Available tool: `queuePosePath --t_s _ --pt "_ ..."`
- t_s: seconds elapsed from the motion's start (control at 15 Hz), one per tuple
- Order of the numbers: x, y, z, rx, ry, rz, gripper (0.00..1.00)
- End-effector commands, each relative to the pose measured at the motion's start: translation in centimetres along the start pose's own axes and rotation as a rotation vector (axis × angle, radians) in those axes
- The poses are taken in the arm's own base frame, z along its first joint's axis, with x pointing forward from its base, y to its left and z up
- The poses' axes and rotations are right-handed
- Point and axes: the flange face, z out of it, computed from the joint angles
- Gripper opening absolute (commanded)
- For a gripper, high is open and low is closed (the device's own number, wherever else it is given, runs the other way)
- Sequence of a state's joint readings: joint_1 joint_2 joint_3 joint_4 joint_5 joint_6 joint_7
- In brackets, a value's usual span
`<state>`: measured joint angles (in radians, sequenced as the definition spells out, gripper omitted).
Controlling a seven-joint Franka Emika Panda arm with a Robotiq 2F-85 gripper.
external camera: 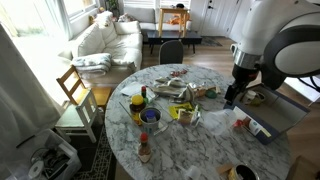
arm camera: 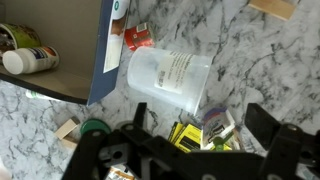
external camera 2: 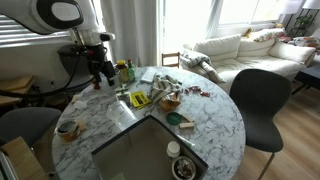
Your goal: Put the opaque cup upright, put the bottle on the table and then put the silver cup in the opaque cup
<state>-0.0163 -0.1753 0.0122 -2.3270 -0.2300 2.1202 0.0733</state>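
Note:
The opaque cup (arm camera: 165, 78), white plastic with a printed label, lies on its side on the marble table (arm camera: 260, 60). It is just ahead of my gripper (arm camera: 200, 130), which is open and empty, with its fingers above small yellow packets. A white bottle (arm camera: 28, 61) with a blue label lies in an open box at the left. In an exterior view my gripper (external camera: 232, 95) hangs over the table's far side and the small bluish silver cup (external camera: 150, 116) stands near the yellow container (external camera: 137, 104). It also shows in an exterior view (external camera 2: 103, 75).
A round marble table (external camera: 200, 140) holds scattered packets and snacks in the middle (external camera: 180, 95). A grey open box (external camera 2: 150, 150) lies at one edge. A red-capped bottle (external camera: 145, 150) and a dark mug (external camera: 243, 172) stand near the rim. Chairs ring the table.

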Motion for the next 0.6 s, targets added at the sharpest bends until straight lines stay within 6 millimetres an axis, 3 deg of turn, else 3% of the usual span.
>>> queuePosePath --t_s 0.0,0.53 --pt "1.3 -1.8 1.9 0.034 0.029 -0.056 1.0" --pt "3.5 -5.6 9.6 -0.082 -0.13 -0.153 1.0"
